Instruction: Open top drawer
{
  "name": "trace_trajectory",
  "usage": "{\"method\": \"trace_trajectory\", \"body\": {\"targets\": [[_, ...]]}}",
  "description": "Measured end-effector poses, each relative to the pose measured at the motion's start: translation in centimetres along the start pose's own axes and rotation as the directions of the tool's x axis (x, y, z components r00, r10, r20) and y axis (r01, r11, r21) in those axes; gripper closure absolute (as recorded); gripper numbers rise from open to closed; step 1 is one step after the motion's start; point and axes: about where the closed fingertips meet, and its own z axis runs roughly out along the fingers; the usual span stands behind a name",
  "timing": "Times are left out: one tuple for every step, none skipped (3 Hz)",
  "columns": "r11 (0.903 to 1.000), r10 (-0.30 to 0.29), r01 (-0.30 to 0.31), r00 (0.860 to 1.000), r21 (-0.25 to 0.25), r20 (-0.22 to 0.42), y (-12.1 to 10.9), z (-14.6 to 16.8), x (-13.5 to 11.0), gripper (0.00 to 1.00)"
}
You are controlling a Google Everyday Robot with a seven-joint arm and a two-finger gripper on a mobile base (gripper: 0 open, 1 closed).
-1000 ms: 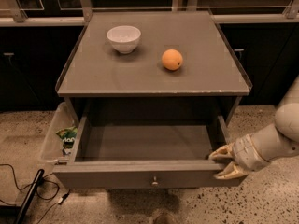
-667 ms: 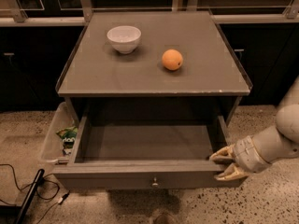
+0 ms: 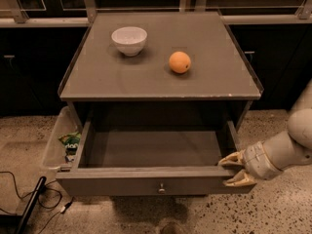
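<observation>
The top drawer (image 3: 146, 182) of the grey cabinet is pulled far out toward me, its inside bare, with a small round metal knob (image 3: 161, 189) at the centre of its flat grey front. My gripper (image 3: 233, 169) is at the drawer's front right corner, its two pale fingers (image 3: 230, 159) spread apart, one above and one below the top edge of the drawer front. It holds nothing. The arm reaches in from the right.
A white bowl (image 3: 129, 39) and an orange (image 3: 180, 62) sit on the cabinet top (image 3: 214, 77). A clear bin (image 3: 54, 143) with a green packet hangs on the cabinet's left side. Black cables (image 3: 29, 199) lie on the speckled floor at lower left.
</observation>
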Motion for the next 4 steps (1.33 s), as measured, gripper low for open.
{"method": "trace_trajectory", "body": {"targets": [[1.0,0.0,0.0,1.0,0.0,0.0,0.0,0.0,0.0,0.35],[1.0,0.0,0.0,1.0,0.0,0.0,0.0,0.0,0.0,0.12],[1.0,0.0,0.0,1.0,0.0,0.0,0.0,0.01,0.0,0.0],[1.0,0.0,0.0,1.0,0.0,0.0,0.0,0.01,0.0,0.0]]}}
